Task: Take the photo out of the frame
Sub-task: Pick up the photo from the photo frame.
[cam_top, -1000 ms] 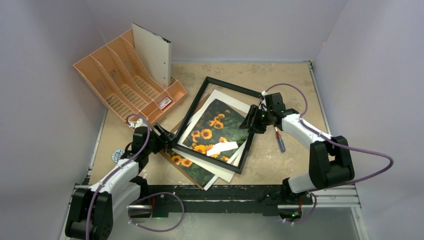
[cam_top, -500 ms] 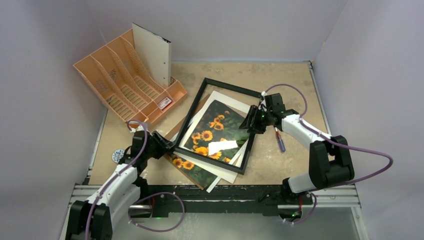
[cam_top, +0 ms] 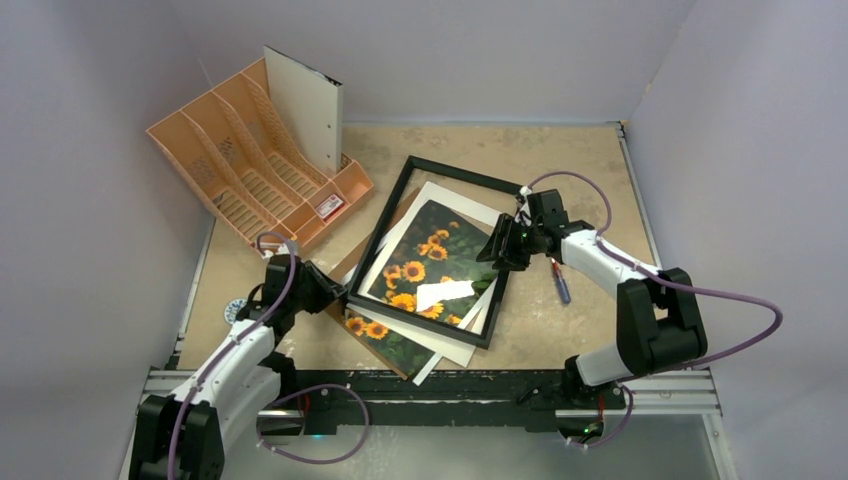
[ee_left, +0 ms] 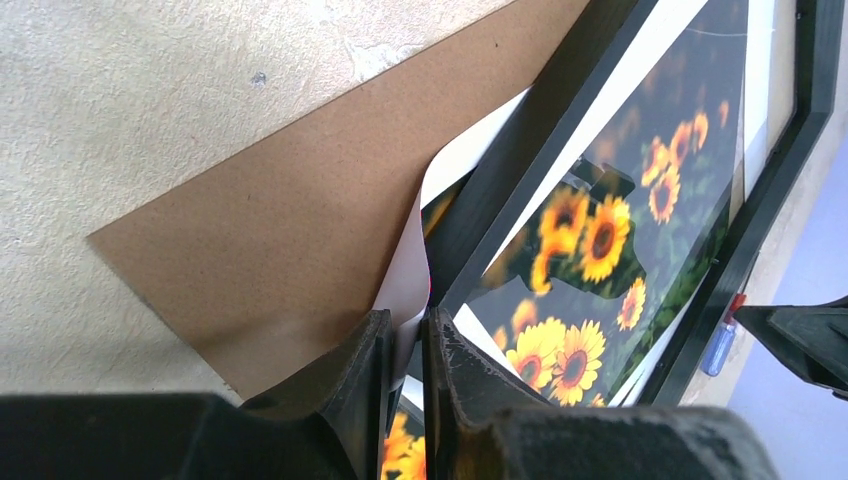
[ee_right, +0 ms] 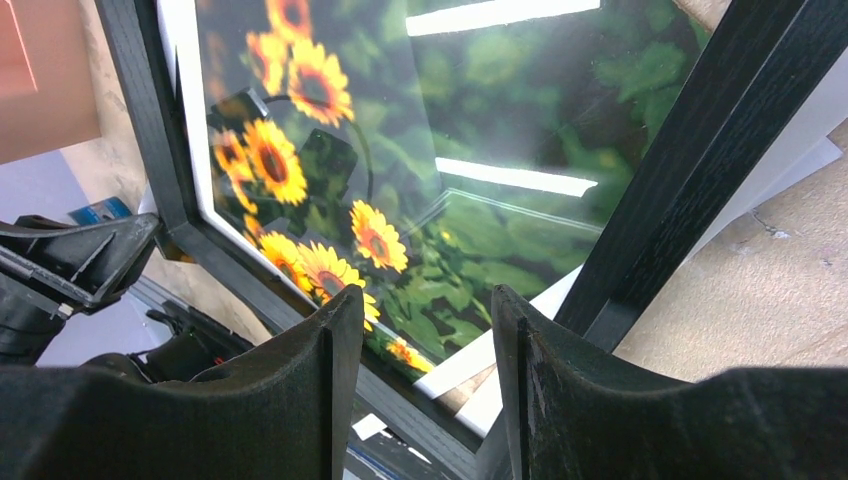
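The label (cam_top: 329, 206) in the orange organiser (cam_top: 240, 150), left of the frame (cam_top: 465, 174), is too small to read. The left claw (ee_left: 405, 335) is pinched shut on the curled white corner of the photo (cam_top: 432, 248). The photo lies under the frame and pokes out past its near-left edge, over the brown board (ee_left: 280, 220). The right claw (cam_top: 497, 243), at the frame's right rail, has its jaws apart; whether they press the rail I cannot tell.
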`<state>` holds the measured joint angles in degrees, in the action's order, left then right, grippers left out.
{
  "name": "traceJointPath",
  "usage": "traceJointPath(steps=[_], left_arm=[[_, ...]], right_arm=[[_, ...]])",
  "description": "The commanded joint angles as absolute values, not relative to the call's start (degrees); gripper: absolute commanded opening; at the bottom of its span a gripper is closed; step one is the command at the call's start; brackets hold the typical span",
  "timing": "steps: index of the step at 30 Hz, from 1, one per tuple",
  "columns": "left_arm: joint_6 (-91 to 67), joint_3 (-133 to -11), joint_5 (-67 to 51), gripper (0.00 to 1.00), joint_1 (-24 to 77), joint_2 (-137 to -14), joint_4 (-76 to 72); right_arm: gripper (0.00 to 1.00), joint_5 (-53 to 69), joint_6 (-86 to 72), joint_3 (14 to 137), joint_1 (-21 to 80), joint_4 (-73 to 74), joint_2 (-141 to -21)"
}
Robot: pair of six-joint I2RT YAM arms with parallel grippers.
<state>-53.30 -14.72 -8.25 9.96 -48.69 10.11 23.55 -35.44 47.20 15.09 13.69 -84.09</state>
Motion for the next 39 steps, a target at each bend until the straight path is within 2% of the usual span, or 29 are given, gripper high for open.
traceJointPath(steps=[1, 7, 11, 17, 25, 33, 39], left_arm=[[-49.5, -15.7, -1.9, 0.16, 10.1, -49.8, 19.4], [-47.5, -16.7, 0.5, 0.11, 10.1, -51.7, 21.4], [-45.6, -18.0, 1.5, 0.00, 10.1, -53.3, 20.9], [-42.6, -24.1, 1.8, 0.00, 10.1, -53.7, 22.7], [-35.7, -41.7, 4.9, 0.00, 10.1, -50.1, 31.0], [-28.9, -56.0, 0.3, 0.00, 10.1, -53.0, 35.7], [-21.3, -82.3, -3.9, 0.00, 10.1, -61.4, 47.5]], right_arm=[[0.53, 24.7, -35.9, 47.0, 15.4, 13.2, -84.0], [0.53, 25.1, -36.1, 46.9, 15.5, 12.9, -84.0], [0.53, 25.2, -36.1, 46.6, 15.5, 12.7, -84.0], [0.55, 21.5, -36.1, 46.7, 15.6, 14.5, -83.0], [0.58, 13.6, -35.9, 46.7, 15.6, 18.2, -79.6], [0.59, 13.0, -36.3, 45.4, 15.6, 18.2, -79.8], [0.59, 13.1, -36.8, 44.5, 15.6, 18.0, -78.1]])
